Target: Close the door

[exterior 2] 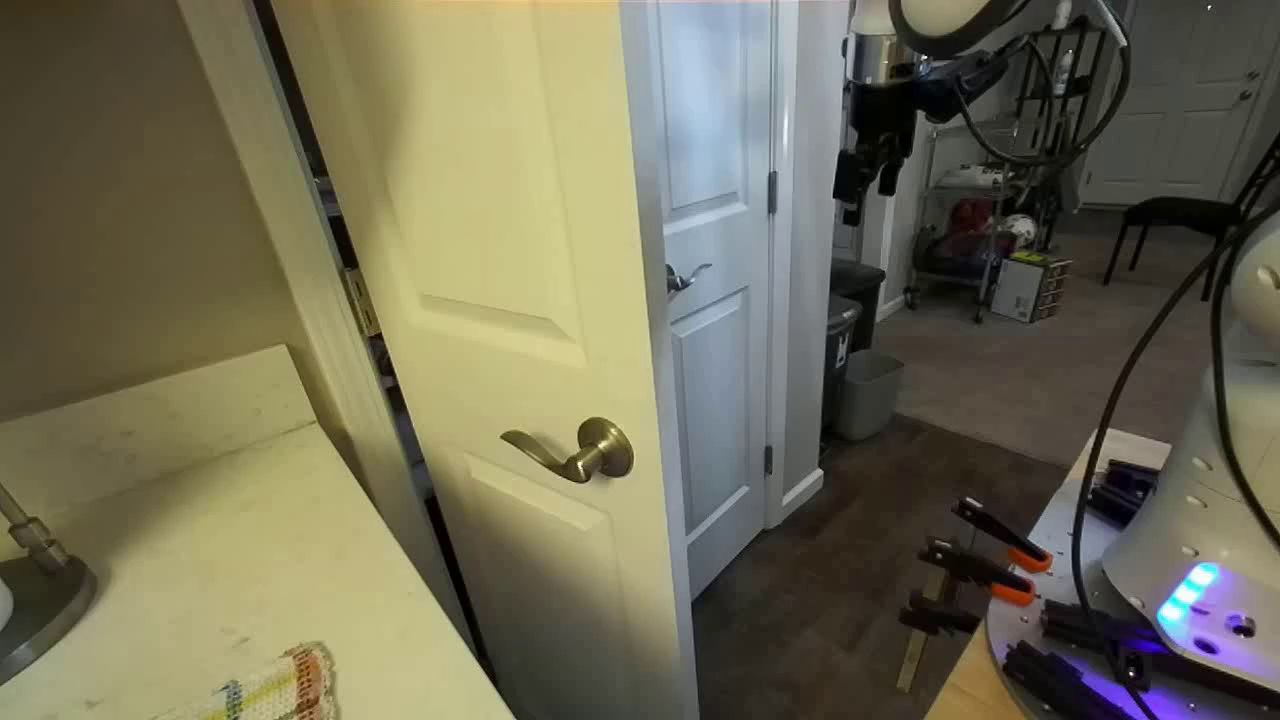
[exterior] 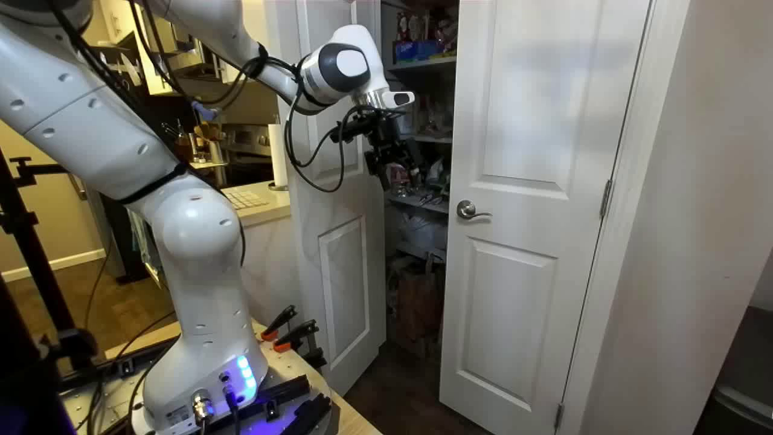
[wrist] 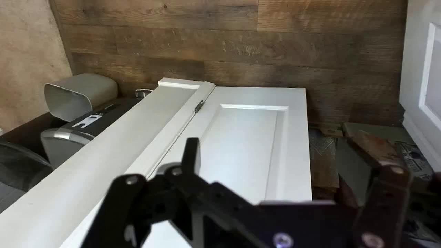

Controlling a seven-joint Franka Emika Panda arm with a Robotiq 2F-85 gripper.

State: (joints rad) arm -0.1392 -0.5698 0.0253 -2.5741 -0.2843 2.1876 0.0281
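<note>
The door (exterior: pixel 344 272) is a tall white panelled leaf standing open at the left of the closet opening in an exterior view, partly behind my arm. Its other face (exterior 2: pixel 490 200) shows in an exterior view, with a silver lever handle (exterior 2: pixel 605 447) near its right edge. Part of the door (wrist: pixel 415 79) shows at the right edge of the wrist view. My gripper (exterior: pixel 401 180) hangs downward in front of the closet opening. It is open, with fingers wide apart in the wrist view (wrist: pixel 293 165) and nothing between them. In an exterior view the gripper (exterior 2: pixel 870 200) appears right of the door, apart from it.
The matching white leaf (exterior: pixel 531 211) stands partly open at the right, its lever handle (exterior: pixel 471 210) near its left edge. Shelves (exterior: pixel 423 63) and a paper bag (exterior: pixel 416 296) are inside the closet. Clamps (exterior 2: pixel 985 560) edge the robot's table. A counter (exterior 2: pixel 200 520) flanks the door.
</note>
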